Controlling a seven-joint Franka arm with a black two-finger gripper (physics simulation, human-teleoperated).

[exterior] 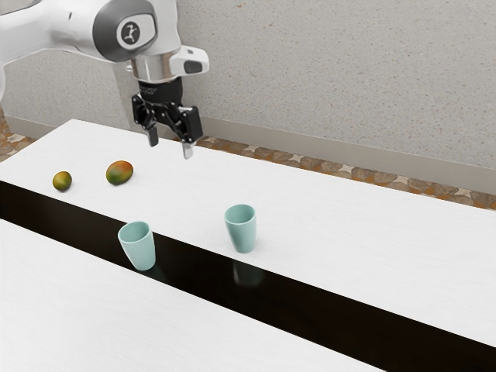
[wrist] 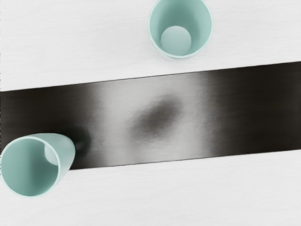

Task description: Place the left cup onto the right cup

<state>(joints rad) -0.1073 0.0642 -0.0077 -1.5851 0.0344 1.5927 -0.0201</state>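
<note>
Two pale teal cups stand upright on the table. The left cup (exterior: 137,245) (wrist: 35,162) sits at the edge of a black glossy strip (exterior: 256,291), toward the exterior view's left. The right cup (exterior: 241,228) (wrist: 180,28) stands on the white surface just beyond the strip. My black gripper (exterior: 170,145) hangs high above the table, behind and above both cups, with its fingers open and nothing between them. From the wrist, both cups are seen from above and both are hollow.
Two round mango-like fruits lie on the white table at the exterior view's left: a reddish one (exterior: 119,172) and a smaller greenish one (exterior: 62,180). A grey wall (exterior: 349,70) runs behind the table.
</note>
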